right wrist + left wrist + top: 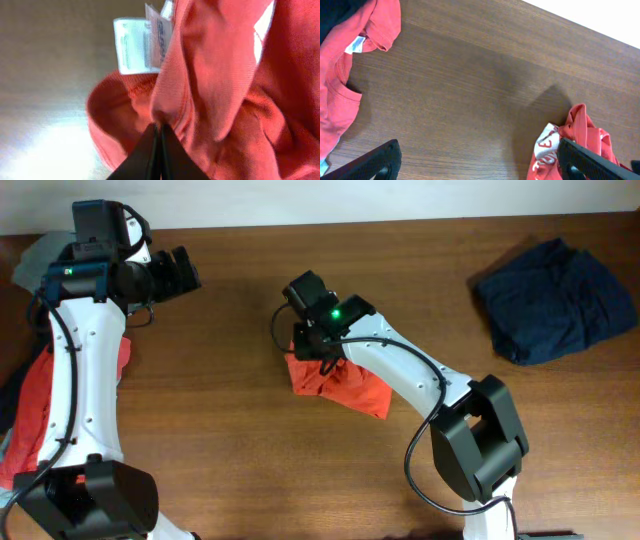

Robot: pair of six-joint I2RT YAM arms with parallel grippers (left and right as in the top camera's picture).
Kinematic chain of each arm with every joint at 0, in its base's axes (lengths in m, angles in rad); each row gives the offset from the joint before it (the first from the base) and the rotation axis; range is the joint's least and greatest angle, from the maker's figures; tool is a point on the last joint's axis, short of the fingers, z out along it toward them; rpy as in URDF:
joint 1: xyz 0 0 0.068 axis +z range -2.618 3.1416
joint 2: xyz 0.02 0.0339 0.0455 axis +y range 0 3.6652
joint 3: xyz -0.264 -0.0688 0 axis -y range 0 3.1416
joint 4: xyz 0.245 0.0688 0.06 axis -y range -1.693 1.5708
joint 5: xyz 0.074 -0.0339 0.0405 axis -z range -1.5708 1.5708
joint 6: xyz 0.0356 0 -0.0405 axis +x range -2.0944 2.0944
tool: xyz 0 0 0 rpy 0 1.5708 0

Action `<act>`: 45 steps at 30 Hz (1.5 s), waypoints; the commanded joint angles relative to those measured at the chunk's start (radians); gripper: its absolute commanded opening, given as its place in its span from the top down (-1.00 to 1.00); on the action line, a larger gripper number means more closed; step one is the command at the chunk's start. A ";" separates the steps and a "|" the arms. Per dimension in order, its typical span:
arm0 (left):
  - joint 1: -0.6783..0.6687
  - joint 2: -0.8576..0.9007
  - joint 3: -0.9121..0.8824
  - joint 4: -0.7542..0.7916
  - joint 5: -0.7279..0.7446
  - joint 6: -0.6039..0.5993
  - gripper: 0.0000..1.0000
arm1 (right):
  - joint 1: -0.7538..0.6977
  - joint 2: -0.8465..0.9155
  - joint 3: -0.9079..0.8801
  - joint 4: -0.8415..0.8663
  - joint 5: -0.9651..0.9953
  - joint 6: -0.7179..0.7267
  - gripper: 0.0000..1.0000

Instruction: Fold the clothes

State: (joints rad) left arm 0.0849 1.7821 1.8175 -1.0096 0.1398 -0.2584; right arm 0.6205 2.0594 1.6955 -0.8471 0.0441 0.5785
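Orange-red T-shirt [215,100] lies crumpled mid-frame on the table [230,330], pinched between the right gripper's [159,131] closed jaws, while the left gripper's [480,162] jaws stand wide and empty; we judge folding barely begun, with the left-edge heap [40,400] unfolded.

The table [230,330] is brown wood with fine grain and a low shine, the orange-red T-shirt [340,388] is matt knitted cloth with a smooth white label [135,45], the navy garment [555,300] is matt crumpled cloth, and the left arm [80,380] has a smooth white plastic shell.
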 commanded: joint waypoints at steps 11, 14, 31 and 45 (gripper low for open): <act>0.003 -0.004 0.003 0.008 -0.033 0.006 -0.98 | 0.002 -0.209 -0.008 -0.205 0.001 -0.007 0.92; 0.003 -0.004 0.003 0.013 -0.033 0.006 -0.98 | -0.038 -0.256 -0.008 -0.196 0.014 -0.026 0.92; 0.003 -0.004 0.003 0.031 -0.033 0.006 -0.99 | -0.363 -0.279 -0.187 -0.373 0.009 0.028 0.92; 0.003 -0.004 0.003 0.039 -0.032 0.006 -0.98 | -0.515 -0.280 -0.324 -0.315 0.010 -0.006 0.58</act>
State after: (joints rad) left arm 0.0849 1.7821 1.8175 -0.9760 0.1146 -0.2581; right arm 0.1684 1.7859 1.3712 -1.1687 0.0376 0.5991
